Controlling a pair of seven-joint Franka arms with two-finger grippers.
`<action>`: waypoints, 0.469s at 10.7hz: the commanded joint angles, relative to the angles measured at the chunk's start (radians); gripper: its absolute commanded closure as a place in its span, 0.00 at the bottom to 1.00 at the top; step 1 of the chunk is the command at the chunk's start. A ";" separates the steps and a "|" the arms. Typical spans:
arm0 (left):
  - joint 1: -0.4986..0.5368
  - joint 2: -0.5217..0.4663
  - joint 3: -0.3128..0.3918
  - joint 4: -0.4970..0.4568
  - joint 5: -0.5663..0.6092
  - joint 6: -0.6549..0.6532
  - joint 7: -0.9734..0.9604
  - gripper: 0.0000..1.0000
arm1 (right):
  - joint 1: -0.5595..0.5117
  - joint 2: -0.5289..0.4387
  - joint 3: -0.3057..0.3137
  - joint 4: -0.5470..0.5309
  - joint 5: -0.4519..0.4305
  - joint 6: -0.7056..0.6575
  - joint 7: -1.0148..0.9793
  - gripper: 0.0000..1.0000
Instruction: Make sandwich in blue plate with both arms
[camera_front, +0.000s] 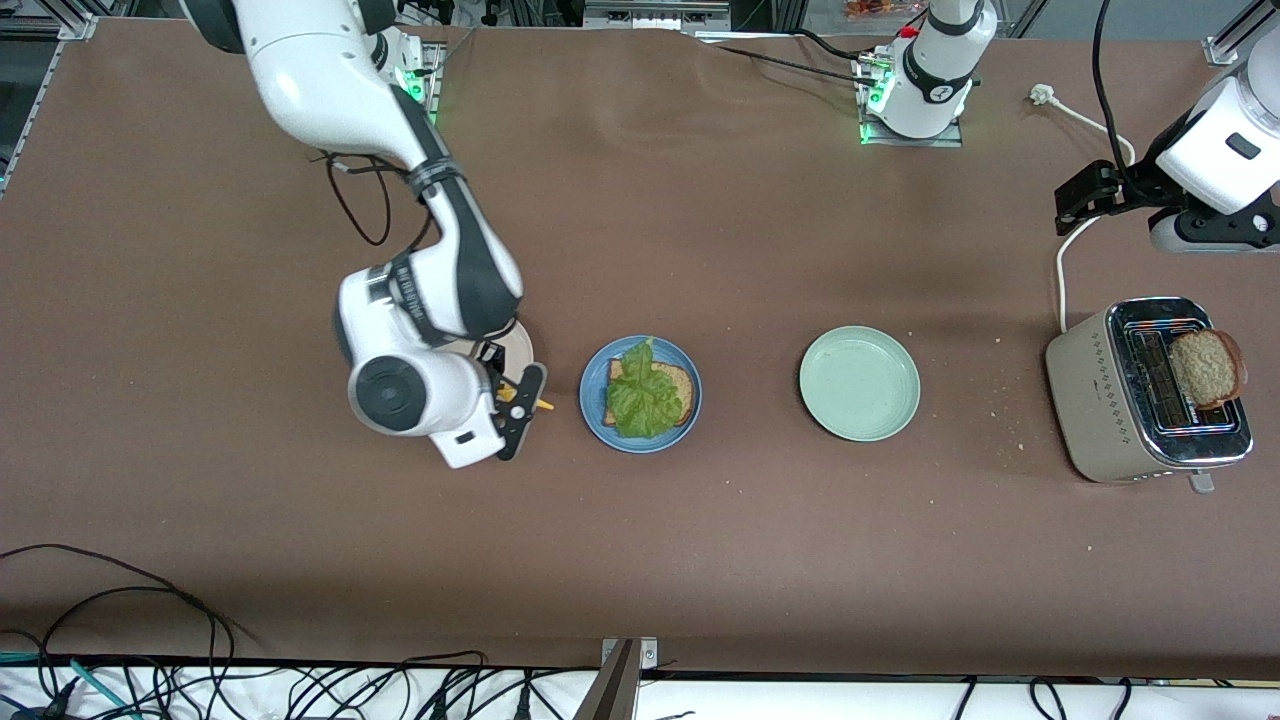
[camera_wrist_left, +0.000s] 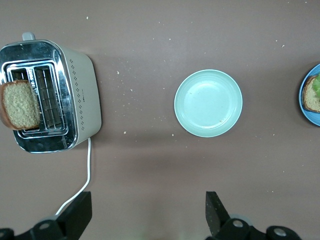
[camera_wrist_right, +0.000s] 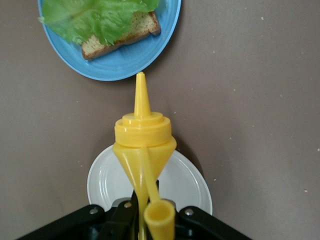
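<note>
On blue plate (camera_front: 596, 380): lettuce-topped bread (camera_front: 679, 384).

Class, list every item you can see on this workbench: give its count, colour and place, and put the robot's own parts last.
blue plate: one, medium blue, mid-table.
bread slice: one, brown, on the blue plate.
lettuce leaf: one, green, on that slice.
green plate: one, pale green, bare, beside the blue plate toward the left arm's end.
toaster: one, beige and chrome, at the left arm's end.
toast slice: one, brown, sticking out of the toaster.
white plate: one, beside the blue plate toward the right arm's end, under the right gripper.
squeeze bottle: one, yellow, cap hanging open, nozzle toward the blue plate.
right gripper: shut on the squeeze bottle, over the white plate.
left gripper: open, waiting above the table near the toaster.
</note>
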 joint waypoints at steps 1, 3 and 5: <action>0.004 0.006 -0.002 0.022 -0.005 -0.018 -0.008 0.00 | 0.106 0.015 -0.015 0.035 -0.185 0.003 0.081 0.95; 0.004 0.006 -0.002 0.022 -0.004 -0.018 -0.008 0.00 | 0.192 0.017 -0.014 0.035 -0.342 0.000 0.086 0.95; 0.004 0.006 -0.002 0.022 -0.005 -0.018 -0.008 0.00 | 0.257 0.017 -0.012 0.034 -0.446 -0.003 0.106 0.95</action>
